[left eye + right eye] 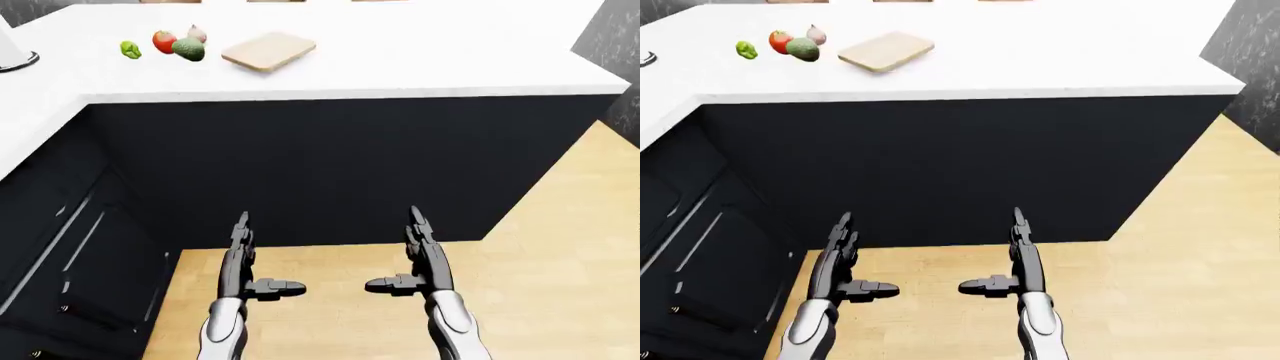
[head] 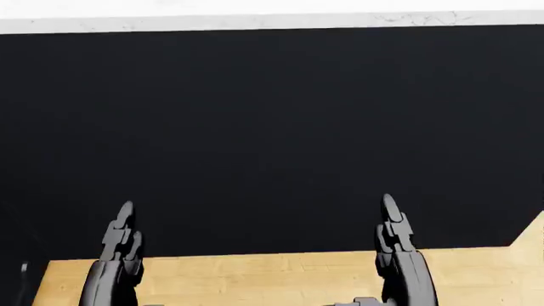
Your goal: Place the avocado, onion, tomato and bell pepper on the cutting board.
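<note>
Left-eye view: both hands, left and right, open and empty; cutting board bare

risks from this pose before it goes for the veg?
1. The avocado, tomato, onion and bell pepper sit bunched together left of the cutting board; grabbing one could nudge or roll its neighbours.
2. Both the left hand and right hand hang open, low against the dark cabinet front; raising them may clip the counter edge.
3. The group lies up-left in the eye views, probably needing a step closer.
</note>
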